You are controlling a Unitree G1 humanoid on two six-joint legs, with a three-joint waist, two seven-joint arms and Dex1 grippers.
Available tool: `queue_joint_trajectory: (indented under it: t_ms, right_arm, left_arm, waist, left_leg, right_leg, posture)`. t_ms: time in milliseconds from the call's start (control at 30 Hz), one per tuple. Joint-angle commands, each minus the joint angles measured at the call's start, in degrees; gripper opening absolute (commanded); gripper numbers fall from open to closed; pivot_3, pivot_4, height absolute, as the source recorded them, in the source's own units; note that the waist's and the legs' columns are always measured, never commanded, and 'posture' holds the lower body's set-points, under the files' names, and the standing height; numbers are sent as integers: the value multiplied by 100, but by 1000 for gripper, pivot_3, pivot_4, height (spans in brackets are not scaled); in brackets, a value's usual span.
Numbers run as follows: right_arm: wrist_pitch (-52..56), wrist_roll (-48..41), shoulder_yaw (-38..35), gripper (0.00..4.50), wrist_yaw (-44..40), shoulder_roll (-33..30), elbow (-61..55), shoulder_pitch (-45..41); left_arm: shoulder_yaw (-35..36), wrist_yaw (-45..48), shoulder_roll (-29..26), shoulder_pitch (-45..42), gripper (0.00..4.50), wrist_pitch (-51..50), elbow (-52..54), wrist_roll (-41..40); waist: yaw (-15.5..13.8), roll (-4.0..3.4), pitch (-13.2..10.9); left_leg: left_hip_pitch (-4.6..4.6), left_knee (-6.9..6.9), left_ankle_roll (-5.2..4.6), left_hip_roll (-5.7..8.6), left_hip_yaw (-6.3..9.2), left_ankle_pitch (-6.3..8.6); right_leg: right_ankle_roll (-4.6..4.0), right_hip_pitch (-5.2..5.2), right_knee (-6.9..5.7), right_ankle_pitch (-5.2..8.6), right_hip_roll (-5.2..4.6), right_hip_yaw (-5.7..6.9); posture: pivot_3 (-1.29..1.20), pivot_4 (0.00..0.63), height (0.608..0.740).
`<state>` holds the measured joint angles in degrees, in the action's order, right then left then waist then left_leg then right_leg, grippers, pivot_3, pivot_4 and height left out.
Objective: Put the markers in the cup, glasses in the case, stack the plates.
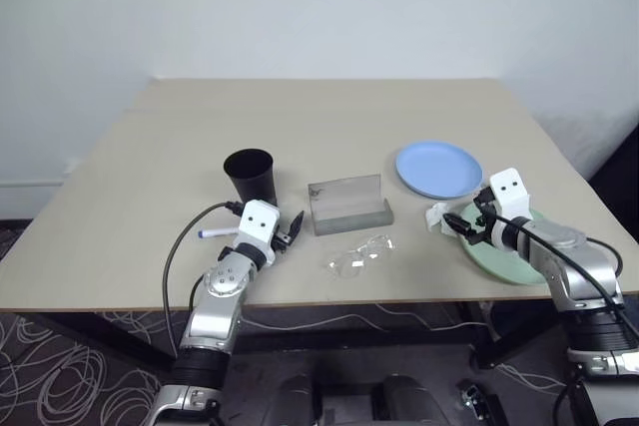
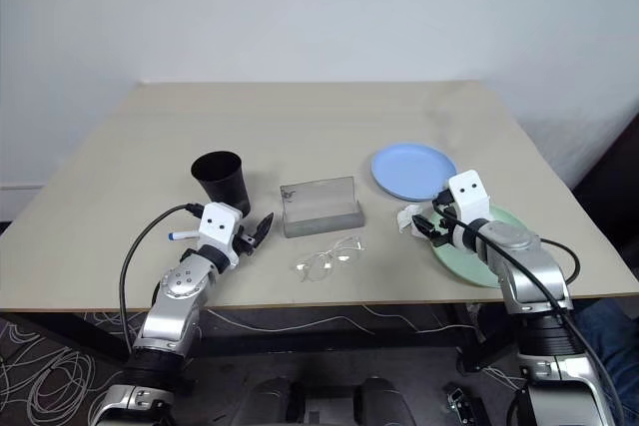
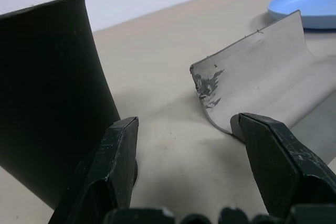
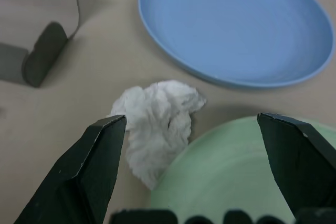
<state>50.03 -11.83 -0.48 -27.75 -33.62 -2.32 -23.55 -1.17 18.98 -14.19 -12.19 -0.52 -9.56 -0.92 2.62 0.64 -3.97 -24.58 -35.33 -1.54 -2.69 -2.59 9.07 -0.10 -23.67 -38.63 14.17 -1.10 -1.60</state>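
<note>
While both arms reached over the pale counter (image 1: 329, 117), neither tool held anything. Nearest the robot's edge lay the clear glasses (image 1: 359, 253), flat on the counter between the two arms. The left tool (image 1: 292, 230) pointed forward, its two black fingers (image 3: 118, 156) parted and empty, aimed at the gap between the black cup (image 1: 250, 176) and the grey case (image 1: 348, 204). One white marker with a blue cap (image 1: 214, 233) lay just left of that arm. The case stood open, its lid raised upright, just beyond the glasses. The right tool (image 1: 458, 223) tilted downward with its fingers (image 4: 92, 163) spread wide, hovering over the left rim of the mint green plate (image 4: 236, 171) and a crumpled white tissue (image 4: 157, 119) that lay against that rim. Just beyond the tissue sat the light blue plate (image 1: 438, 168), separate from the green one.
</note>
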Motion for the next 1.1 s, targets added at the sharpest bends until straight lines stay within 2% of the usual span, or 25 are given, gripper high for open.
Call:
queue_joint_trajectory:
  t_ms: [33, 233, 567, 933, 1033, 1100]
  right_arm:
    - [837, -162, -50, 4343, -71, -207, -551, -201]
    - [1535, -172, 233, 4343, -218, -536, -1001, -109]
    - [1958, -197, 447, 4343, -201, -451, -982, -115]
    - [1915, 15, 756, 4343, 26, -340, -850, -104]
    - [1839, 167, 858, 3764, 173, -345, -721, -148]
    - [1796, 241, 898, 3095, 225, -340, -646, -162]
  left_arm:
    - [-17, 19, 24, -194, 3172, 73, 101, -24]
    - [-43, 23, 70, -209, 3172, 84, 77, -32]
    - [-69, 37, 147, -248, 3172, 133, -9, -24]
    - [-50, -4, 189, -196, 3172, 172, -49, -6]
    - [-51, -14, 195, -177, 3217, 180, -55, -4]
    - [-50, -16, 194, -173, 3217, 181, -56, -4]
  waist:
    - [-3, 1, 0]
    - [-1, 1, 0]
    - [0, 2, 0]
    - [1, 2, 0]
    - [0, 3, 0]
    - [0, 3, 0]
  left_leg:
    - [0, 0, 0, 1, 1, 0]
    - [-4, -1, 0, 4, 0, 0]
    - [-3, -2, 0, 11, 3, 0]
    - [-4, -3, 0, 12, 4, 0]
    - [-4, -3, 0, 11, 4, 0]
    - [-4, -3, 0, 12, 3, 0]
  right_leg:
    - [0, 0, 0, 0, 0, 0]
    - [1, 1, 7, 1, -4, 3]
    - [1, 2, 8, 1, 3, 7]
    - [1, 2, 9, 1, 3, 6]
    - [1, 1, 9, 1, 3, 6]
    - [1, 2, 9, 1, 2, 6]
  posture:
    - [0, 0, 738]
    - [0, 0, 738]
    - [0, 0, 738]
    - [0, 0, 738]
    - [0, 0, 738]
    - [0, 0, 738]
